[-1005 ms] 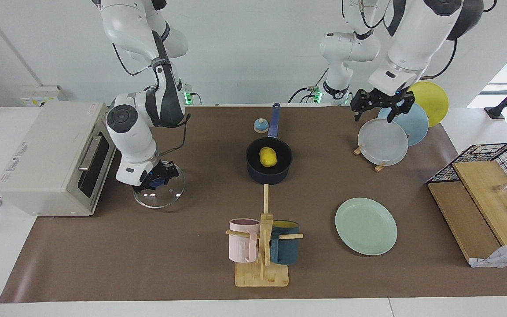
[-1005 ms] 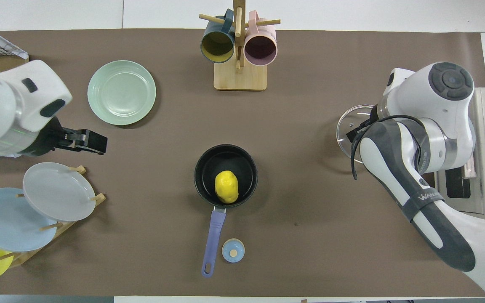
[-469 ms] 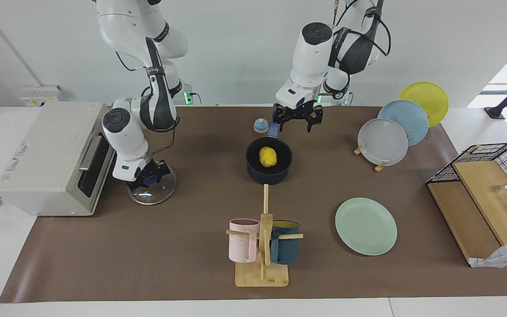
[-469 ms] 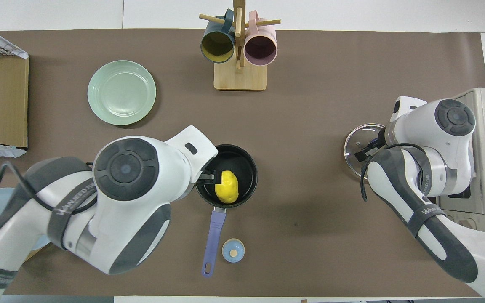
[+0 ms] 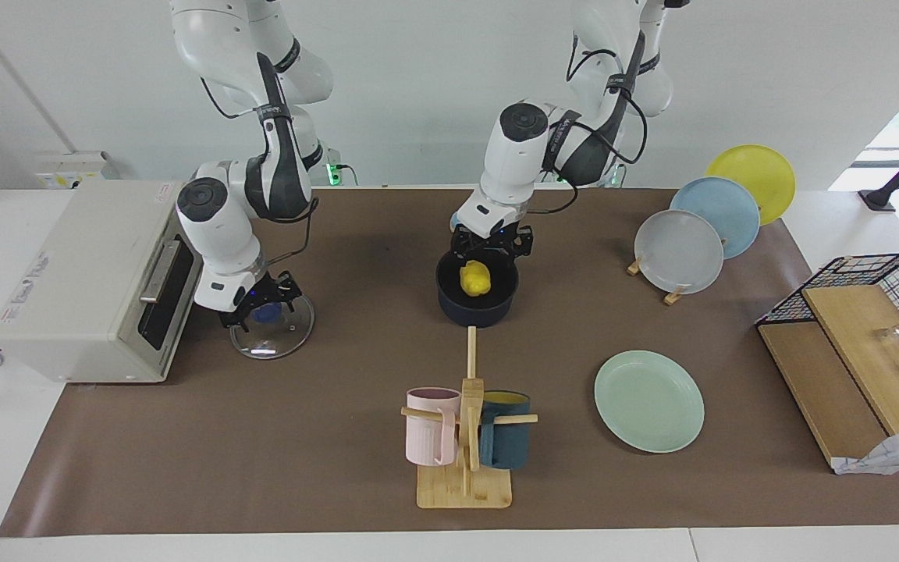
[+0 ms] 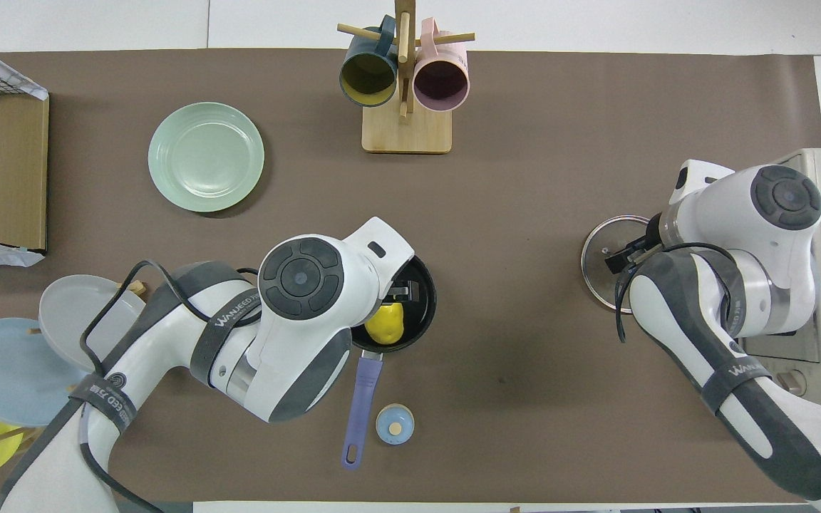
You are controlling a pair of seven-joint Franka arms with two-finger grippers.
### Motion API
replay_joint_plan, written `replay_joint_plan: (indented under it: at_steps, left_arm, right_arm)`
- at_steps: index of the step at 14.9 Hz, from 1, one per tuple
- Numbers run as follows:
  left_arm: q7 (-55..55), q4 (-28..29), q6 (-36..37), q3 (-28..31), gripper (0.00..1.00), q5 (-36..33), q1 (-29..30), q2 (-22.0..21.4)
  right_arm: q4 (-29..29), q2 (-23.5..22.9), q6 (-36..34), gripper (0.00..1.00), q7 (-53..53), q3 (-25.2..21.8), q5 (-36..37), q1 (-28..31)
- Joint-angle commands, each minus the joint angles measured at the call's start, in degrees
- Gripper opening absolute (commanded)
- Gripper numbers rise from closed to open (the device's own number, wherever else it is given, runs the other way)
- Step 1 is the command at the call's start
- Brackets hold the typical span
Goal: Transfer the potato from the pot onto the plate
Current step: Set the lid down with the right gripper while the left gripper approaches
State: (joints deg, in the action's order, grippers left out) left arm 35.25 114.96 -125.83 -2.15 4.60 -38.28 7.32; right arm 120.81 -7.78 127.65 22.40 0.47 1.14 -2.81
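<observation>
In the facing view the left gripper [image 5: 490, 248] hangs at the pot [image 5: 477, 303] rim with its jaws spread, the potato [image 5: 476, 278] lying just below them in the pot, while the right gripper [image 5: 257, 304] hovers with jaws spread over the glass lid [image 5: 282, 334]. In the overhead view the left arm hides most of the pot [image 6: 421, 299]; the potato [image 6: 385, 325] lies inside, and the plate [image 6: 206, 157] lies bare, well apart from the jaws toward the left arm's end.
</observation>
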Motion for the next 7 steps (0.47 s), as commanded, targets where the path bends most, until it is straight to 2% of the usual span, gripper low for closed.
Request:
replay_joint_plan:
  at_steps: [1, 4, 7]
  left_arm:
    - [2.01, 2.02, -3.36, 1.01, 1.00, 1.46, -1.27, 0.59]
    - [2.18, 3.86, -3.89, 1.01, 1.00, 2.60, -1.36, 0.68]
    - [3.06, 5.88, -6.17, 1.01, 1.00, 4.45, -2.41, 0.59]
  right_arm:
    - [-7.57, 2.33, -11.06, 1.00, -5.07, 0.76, -0.70, -0.09]
    - [-17.85, 2.69, -22.14, 1.00, -9.28, 0.67, -0.70, 0.00]
    - [-29.98, 2.69, -36.98, 1.00, -16.83, 0.76, -0.36, 0.00]
